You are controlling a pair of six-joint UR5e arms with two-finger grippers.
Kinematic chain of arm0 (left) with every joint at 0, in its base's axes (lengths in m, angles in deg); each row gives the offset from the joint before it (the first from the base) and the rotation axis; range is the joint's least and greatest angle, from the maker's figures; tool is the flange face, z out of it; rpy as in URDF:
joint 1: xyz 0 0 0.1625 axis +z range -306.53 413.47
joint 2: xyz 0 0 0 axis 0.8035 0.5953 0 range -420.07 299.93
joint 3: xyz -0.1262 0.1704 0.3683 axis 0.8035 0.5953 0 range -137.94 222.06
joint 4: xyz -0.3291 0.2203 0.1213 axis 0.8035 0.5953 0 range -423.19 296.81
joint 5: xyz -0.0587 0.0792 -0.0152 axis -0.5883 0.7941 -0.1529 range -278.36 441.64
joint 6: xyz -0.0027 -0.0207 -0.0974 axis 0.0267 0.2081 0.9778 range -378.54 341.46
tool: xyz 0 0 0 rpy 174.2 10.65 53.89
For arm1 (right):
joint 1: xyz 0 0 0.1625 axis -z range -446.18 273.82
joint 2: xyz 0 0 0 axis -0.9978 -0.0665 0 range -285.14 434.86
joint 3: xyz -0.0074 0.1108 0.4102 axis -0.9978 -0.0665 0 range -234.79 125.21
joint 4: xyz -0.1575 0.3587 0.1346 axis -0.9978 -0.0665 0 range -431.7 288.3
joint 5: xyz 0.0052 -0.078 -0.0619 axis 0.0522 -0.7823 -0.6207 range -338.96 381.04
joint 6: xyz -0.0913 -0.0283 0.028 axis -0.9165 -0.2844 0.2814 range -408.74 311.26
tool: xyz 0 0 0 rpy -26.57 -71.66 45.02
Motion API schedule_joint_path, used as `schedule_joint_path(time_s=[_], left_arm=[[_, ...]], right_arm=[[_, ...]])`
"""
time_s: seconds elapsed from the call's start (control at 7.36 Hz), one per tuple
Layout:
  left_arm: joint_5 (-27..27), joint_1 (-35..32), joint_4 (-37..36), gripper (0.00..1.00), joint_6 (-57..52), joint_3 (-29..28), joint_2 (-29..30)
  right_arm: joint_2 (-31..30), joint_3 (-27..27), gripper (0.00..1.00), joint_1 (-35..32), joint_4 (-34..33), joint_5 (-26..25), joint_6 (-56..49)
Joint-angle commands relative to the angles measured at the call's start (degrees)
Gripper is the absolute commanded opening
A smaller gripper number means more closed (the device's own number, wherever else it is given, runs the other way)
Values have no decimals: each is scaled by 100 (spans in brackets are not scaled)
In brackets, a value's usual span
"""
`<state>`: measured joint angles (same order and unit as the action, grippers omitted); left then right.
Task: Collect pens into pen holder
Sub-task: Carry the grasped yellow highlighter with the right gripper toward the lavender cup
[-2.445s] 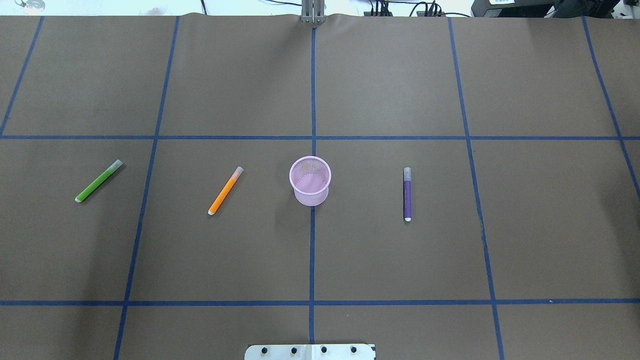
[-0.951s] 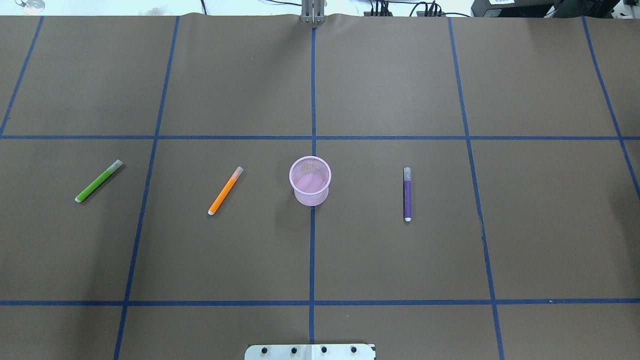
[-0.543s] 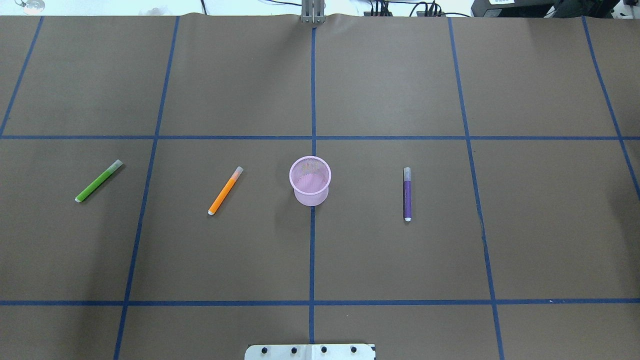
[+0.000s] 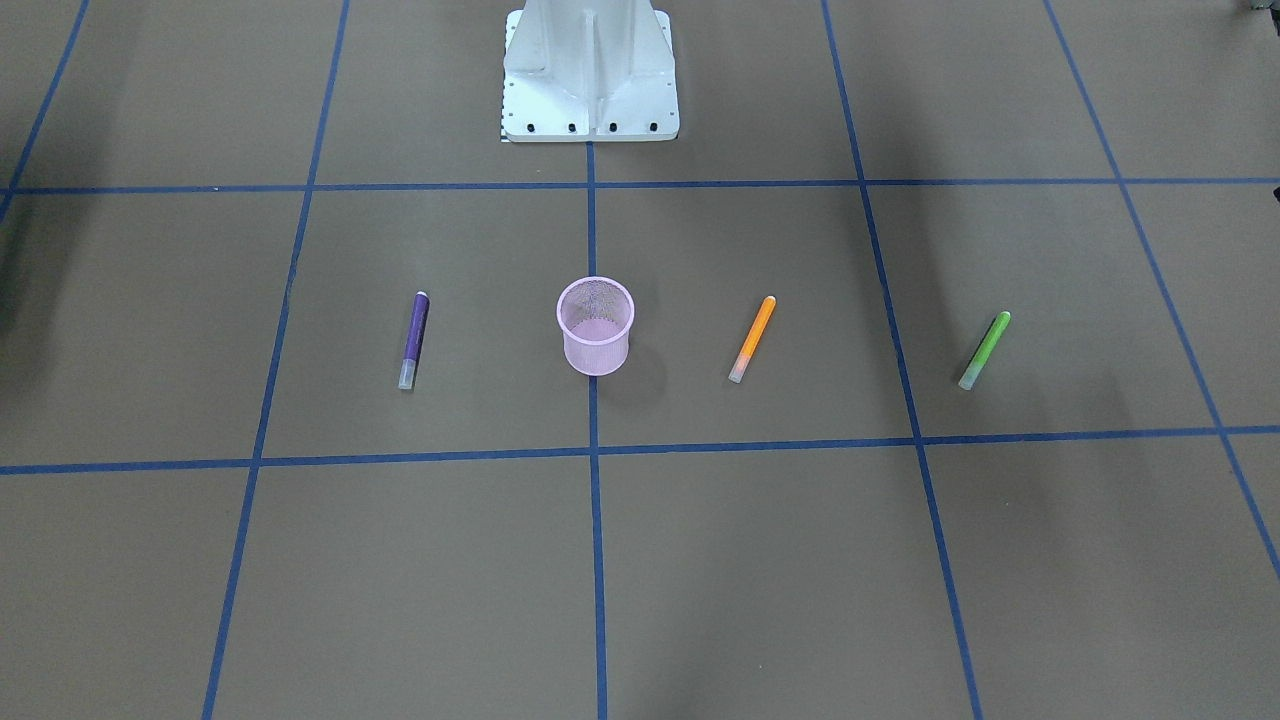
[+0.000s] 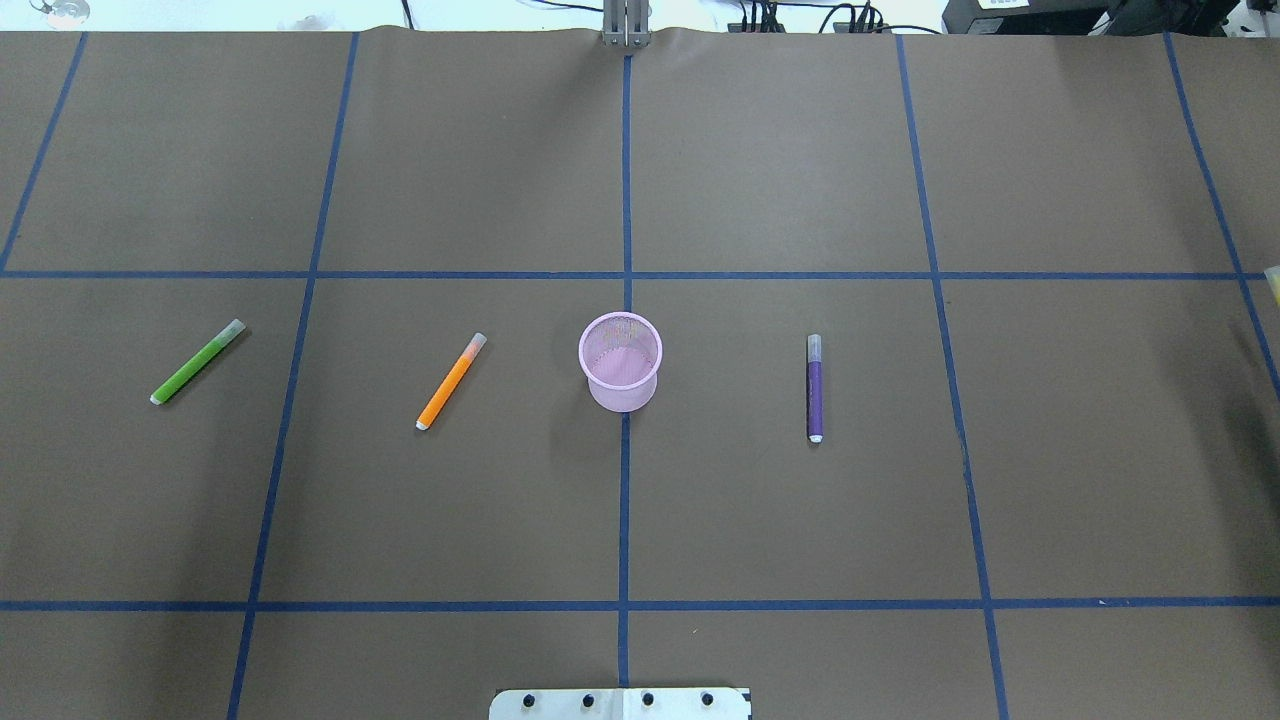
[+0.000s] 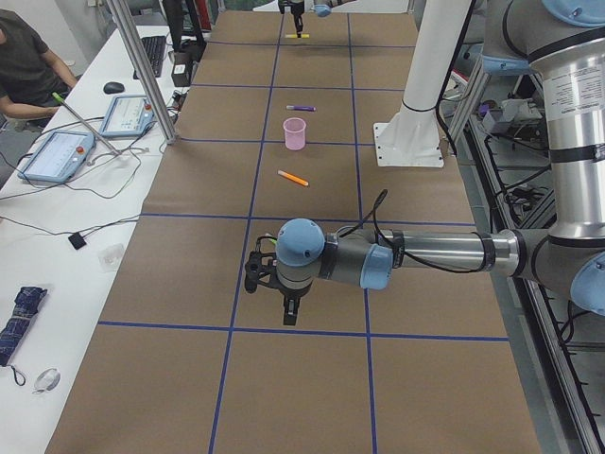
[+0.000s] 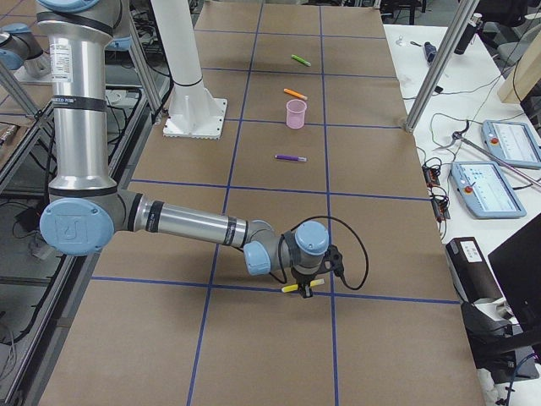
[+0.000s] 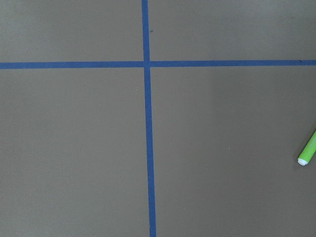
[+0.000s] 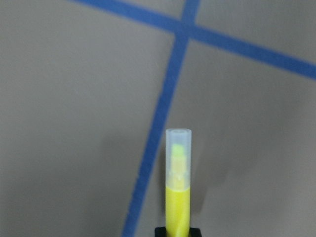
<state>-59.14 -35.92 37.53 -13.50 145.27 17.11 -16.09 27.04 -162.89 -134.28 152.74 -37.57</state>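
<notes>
The pink mesh pen holder (image 5: 620, 362) stands upright at the table's middle, also in the front view (image 4: 595, 326). The purple pen (image 5: 815, 388) lies to its right. The orange pen (image 5: 451, 381) and the green pen (image 5: 197, 362) lie to its left. My right gripper (image 7: 308, 285) is shut on the yellow pen (image 9: 177, 187), far out on the table's right; the pen's tip shows at the overhead view's right edge (image 5: 1274, 285). My left gripper (image 6: 289, 310) hangs over the table's left end; I cannot tell whether it is open. Its wrist view shows the green pen's end (image 8: 308, 148).
Brown paper with blue tape grid lines (image 5: 625, 500) covers the table. The robot's white base (image 4: 590, 70) stands on the near side of the holder. Operator desks with tablets (image 7: 486, 186) run along the far side.
The yellow pen's tip has come into the overhead view at the right edge. The holder and the three lying pens have not moved.
</notes>
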Motion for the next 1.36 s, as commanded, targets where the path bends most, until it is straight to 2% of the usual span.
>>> schedule_joint_path(time_s=[0.0,0.14,0.27,0.41,0.54,0.68,0.82,0.95,1.22], left_arm=[[-10,0,646,100,14,-29,-1],[-115,17,737,100,5,-46,-2],[-229,79,730,100,5,-81,-2],[-239,166,738,100,5,-125,-2],[-239,228,730,100,5,-143,-2],[-239,237,730,100,5,-178,16],[-239,272,747,100,-4,-187,16],[-239,342,756,100,-30,-178,16],[-239,475,738,100,23,-169,16]], right_arm=[[24,526,0,163,1624,-118,2238],[33,588,0,713,2714,-780,3398],[42,858,0,1675,3203,-1926,4218],[146,1278,0,2677,3078,-3278,4784],[513,1544,0,3096,2972,-3814,5416],[908,1912,0,3256,2527,-3880,5909],[1399,2107,0,3641,2201,-4403,6193],[1761,2161,0,4254,2119,-5252,6204],[2805,2161,0,5118,956,-6485,6204]])
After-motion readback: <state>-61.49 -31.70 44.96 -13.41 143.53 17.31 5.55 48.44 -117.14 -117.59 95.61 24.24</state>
